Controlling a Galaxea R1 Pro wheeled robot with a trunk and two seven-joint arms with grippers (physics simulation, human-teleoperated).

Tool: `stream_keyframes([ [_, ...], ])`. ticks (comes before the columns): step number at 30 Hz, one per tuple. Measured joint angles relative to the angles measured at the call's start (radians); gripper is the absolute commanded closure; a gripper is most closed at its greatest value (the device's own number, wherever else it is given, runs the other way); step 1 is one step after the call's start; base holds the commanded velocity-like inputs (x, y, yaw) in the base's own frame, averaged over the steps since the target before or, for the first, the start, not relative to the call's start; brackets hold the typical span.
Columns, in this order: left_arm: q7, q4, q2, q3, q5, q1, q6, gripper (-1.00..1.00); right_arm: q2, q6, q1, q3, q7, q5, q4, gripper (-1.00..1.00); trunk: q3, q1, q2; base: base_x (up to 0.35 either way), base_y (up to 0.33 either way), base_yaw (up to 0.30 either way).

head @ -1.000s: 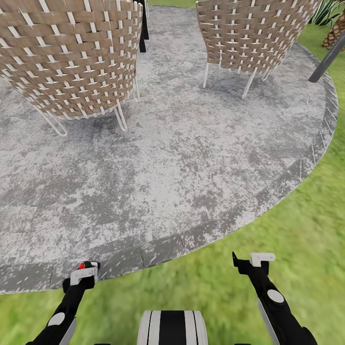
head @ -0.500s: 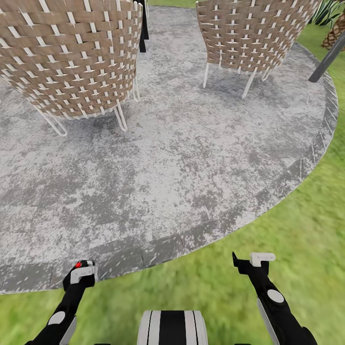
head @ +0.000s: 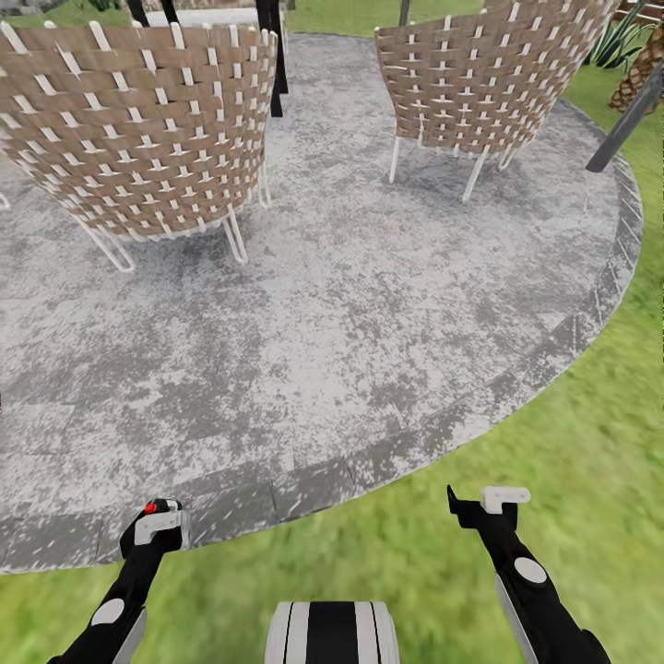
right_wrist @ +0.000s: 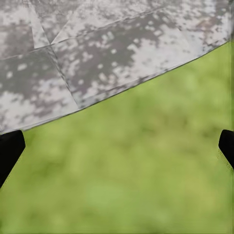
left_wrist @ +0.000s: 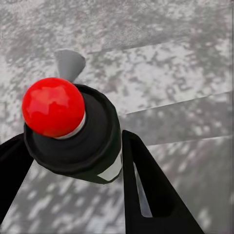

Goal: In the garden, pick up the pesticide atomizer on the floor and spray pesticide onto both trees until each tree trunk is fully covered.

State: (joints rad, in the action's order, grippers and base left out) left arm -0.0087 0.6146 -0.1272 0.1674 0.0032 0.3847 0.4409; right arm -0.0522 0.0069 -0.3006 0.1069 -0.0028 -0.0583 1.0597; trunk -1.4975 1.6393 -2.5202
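— Underfoot? Was a round floor of mottled grey stone, ringed by a darker kerb, with lawn lapping its near and right edges.

— Standing on it? Saw two woven chairs on thin white legs: the left chair toward the far left edge, the right chair toward the far right edge, well apart. Made out dark legs at the far edge between them.
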Motion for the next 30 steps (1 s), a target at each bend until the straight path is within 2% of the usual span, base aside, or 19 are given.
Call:
stream_keyframes([
  [21, -0.004, -0.001, -0.001, 0.000, -0.006, -0.005, -0.013, 1.00, 0.006, -0.003, 0.001, 0.001, -0.001, -0.002, -0.019, -1.00, 0.077, -0.009, 0.005, 0.000, 0.000, 0.000],
  [23, -0.004, -0.003, -0.003, -0.002, -0.006, -0.005, -0.016, 1.00, 0.000, -0.031, 0.003, 0.003, -0.002, -0.003, -0.076, -1.00, 0.077, -0.009, 0.005, 0.000, 0.000, 0.000],
  [25, -0.004, -0.003, -0.013, 0.004, -0.005, -0.030, -0.016, 1.00, -0.004, -0.152, 0.055, 0.004, 0.000, -0.004, -0.169, -1.00, 0.085, -0.010, 0.005, 0.000, 0.000, 0.000],
  [30, -0.003, -0.007, -0.015, 0.006, -0.006, -0.043, -0.017, 1.00, -0.006, -0.276, 0.121, 0.004, -0.001, -0.003, -0.197, -1.00, 0.104, -0.012, 0.006, 0.000, 0.000, 0.000],
])
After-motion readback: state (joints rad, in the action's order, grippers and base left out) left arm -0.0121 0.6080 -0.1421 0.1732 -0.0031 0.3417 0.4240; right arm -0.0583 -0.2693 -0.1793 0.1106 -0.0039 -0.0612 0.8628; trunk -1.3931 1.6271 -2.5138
